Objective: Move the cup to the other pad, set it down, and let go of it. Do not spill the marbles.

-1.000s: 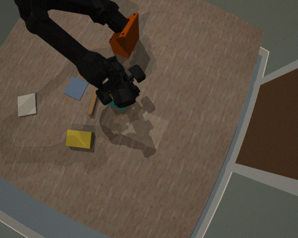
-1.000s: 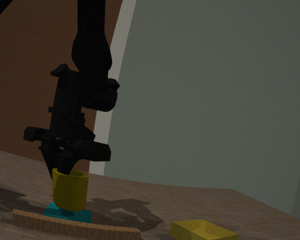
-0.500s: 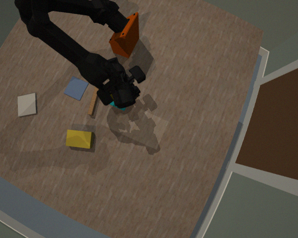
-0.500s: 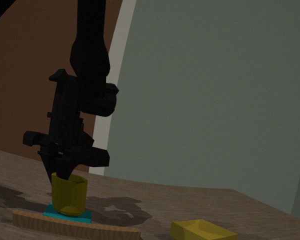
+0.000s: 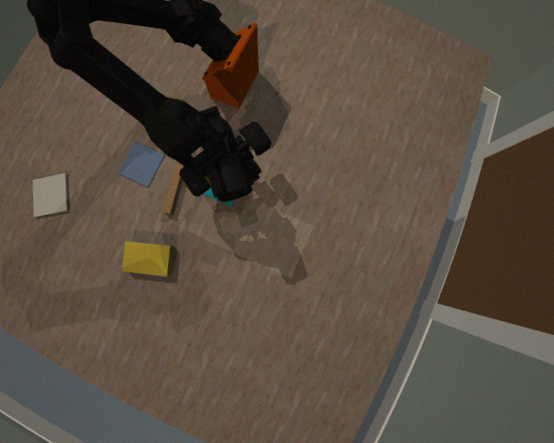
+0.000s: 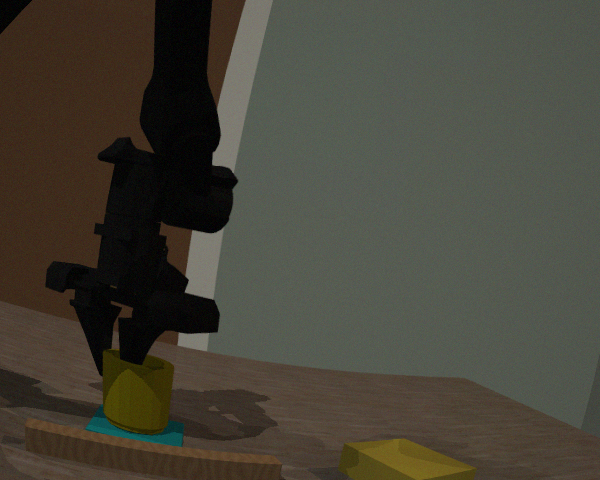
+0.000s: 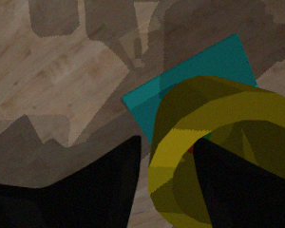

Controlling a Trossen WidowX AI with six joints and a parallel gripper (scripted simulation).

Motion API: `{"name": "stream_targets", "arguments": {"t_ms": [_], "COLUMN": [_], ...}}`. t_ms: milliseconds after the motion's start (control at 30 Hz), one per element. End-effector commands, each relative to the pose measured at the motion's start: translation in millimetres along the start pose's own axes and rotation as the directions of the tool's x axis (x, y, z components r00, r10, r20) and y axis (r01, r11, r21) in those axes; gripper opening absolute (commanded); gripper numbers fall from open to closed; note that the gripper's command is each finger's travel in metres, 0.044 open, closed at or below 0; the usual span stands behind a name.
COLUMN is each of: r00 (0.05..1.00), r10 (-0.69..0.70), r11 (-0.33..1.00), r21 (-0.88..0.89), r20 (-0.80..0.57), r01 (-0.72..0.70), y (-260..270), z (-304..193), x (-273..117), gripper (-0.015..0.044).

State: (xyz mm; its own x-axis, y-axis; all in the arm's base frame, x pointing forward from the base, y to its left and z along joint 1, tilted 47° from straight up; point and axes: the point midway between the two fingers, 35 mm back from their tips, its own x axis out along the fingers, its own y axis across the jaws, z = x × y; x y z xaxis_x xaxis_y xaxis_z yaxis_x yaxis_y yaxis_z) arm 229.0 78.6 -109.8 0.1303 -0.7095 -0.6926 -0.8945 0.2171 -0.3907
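Yellow cup [image 6: 137, 396]: upright on teal pad [image 6: 171, 437], lower left of exterior view; rigid, thin-walled, tippy with loose marbles, best taken at rim; pincer [image 6: 118, 341] parted astride wall, grip released.
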Motion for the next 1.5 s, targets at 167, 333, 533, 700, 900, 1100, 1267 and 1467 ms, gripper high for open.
{"name": "stream_targets", "arguments": {"t_ms": [167, 333, 533, 700, 900, 1100, 1267, 1467], "r00": [1.000, 1.000, 1.000, 1.000, 1.000, 1.000, 1.000, 1.000], "r10": [0.000, -0.001, -0.001, -0.002, -0.003, -0.006, -0.006, -0.006], "r11": [1.000, 1.000, 1.000, 1.000, 1.000, 1.000, 1.000, 1.000], "r21": [0.001, 0.000, -0.002, -0.003, -0.005, -0.015, -0.015, -0.013], "r20": [0.002, 0.002, 0.002, 0.002, 0.001, -0.007, -0.007, -0.004], "r01": [0.000, 0.001, 0.001, 0.002, 0.003, 0.006, 0.006, 0.005], "y": [-0.4, -0.3, 0.0, 0.4, 1.3, 2.4, 2.4, 2.1], "z": [1.0, 1.1, 0.9, 0.4, -1.1, -3.3, -3.3, -2.2], "x": [-10.4, -18.7, -28.8, -37.3, -47.6, -47.1, -47.1, -57.8], "gripper": [0.0147, 0.0147, 0.0147, 0.0147, 0.0147, 0.0199, 0.0330, 0.0440]}}
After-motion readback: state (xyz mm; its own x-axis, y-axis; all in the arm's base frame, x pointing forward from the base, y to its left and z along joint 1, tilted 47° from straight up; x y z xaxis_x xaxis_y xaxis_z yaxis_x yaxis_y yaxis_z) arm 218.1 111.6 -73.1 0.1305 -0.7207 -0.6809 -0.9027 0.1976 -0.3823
